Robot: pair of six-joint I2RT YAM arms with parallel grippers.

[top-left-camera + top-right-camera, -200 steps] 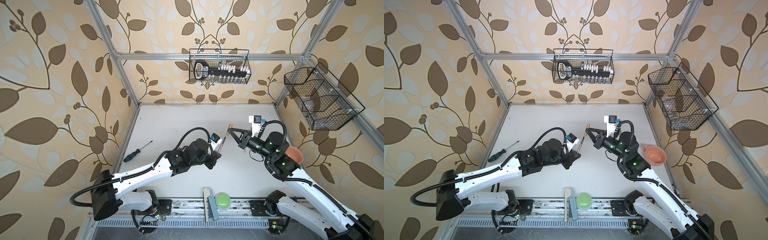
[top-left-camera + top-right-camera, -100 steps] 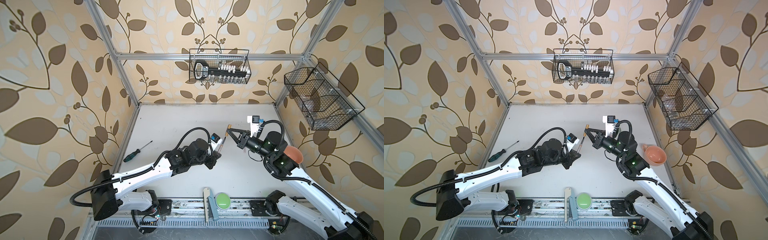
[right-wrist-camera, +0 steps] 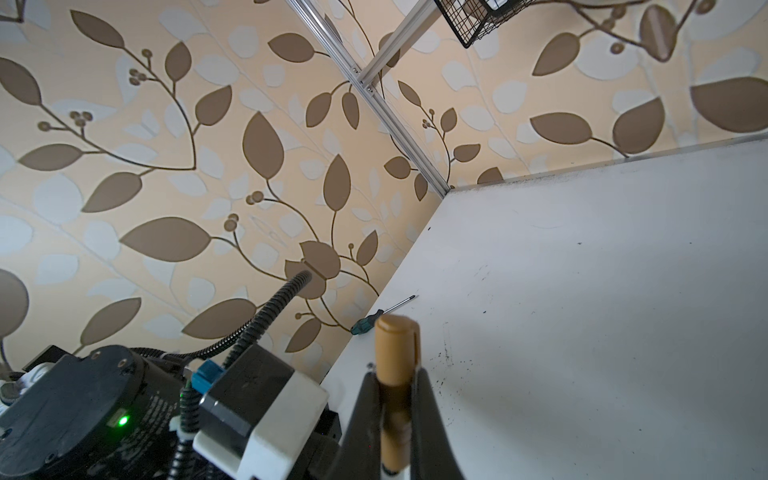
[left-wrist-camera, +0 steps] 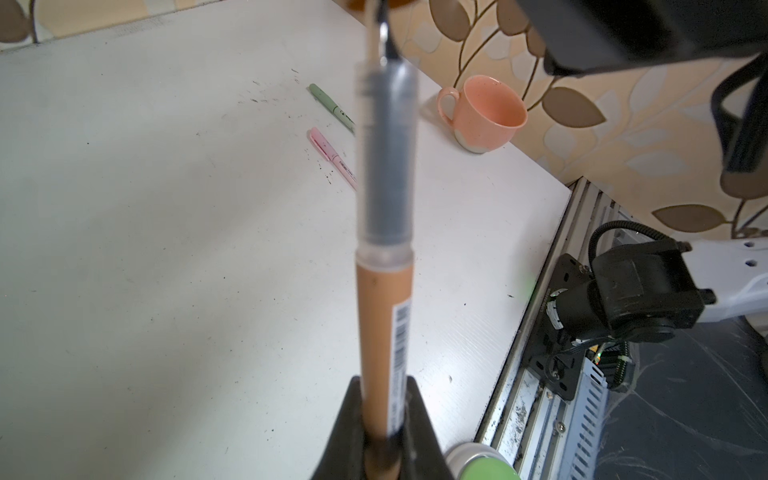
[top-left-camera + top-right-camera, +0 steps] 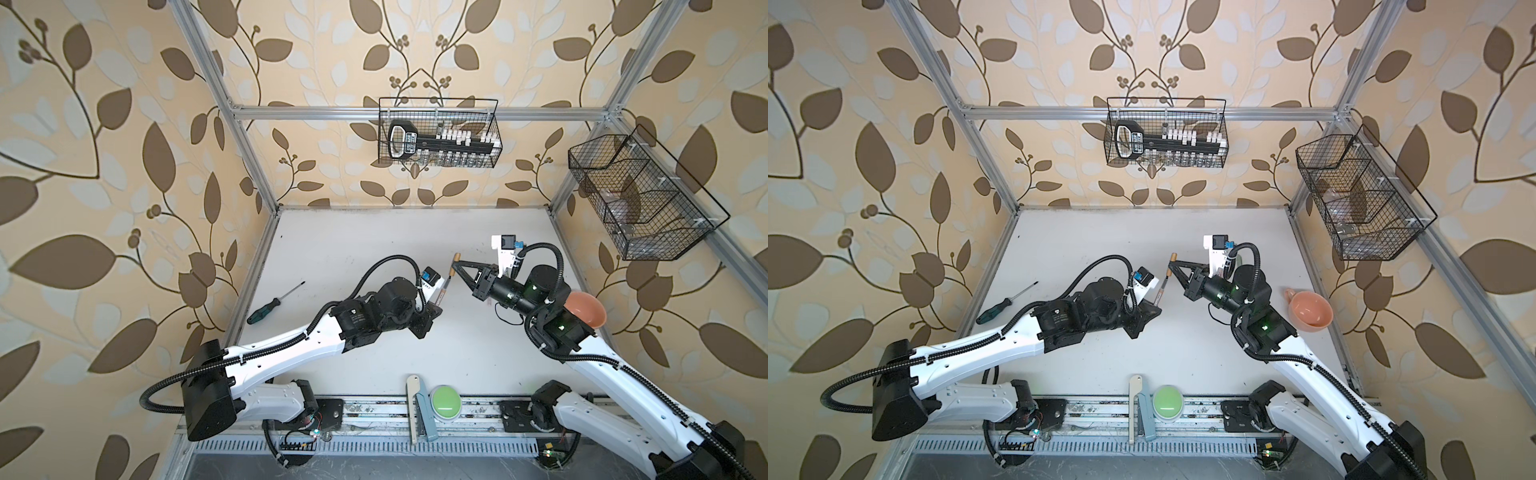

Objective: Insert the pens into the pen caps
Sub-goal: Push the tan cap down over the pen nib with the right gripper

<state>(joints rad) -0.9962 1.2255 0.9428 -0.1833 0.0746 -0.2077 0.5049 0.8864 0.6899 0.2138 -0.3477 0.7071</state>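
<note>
STEP: capping | LEFT pincer (image 4: 384,432): pinching brown pen (image 4: 384,316) by barrel, raised above worktop (image 4: 166,208) | RIGHT pincer (image 3: 395,415): pinching brown cap (image 3: 397,345) near pen tip | METHOD: align axes first; push straight, slowly; avoid side load.

My left arm (image 5: 291,345) is stretched forward and inward from the base, with the wrist angled up toward centre. My left claw (image 5: 437,303) is clamped on the brown pen (image 4: 384,316) (gripped at the rear of the barrel, tip pointing away). My right arm (image 5: 615,382) is raised, elbow bent, forearm reaching inward. My right claw (image 5: 457,266) is pinched on the brown cap (image 3: 397,345). The claws face each other, near but apart.
</note>
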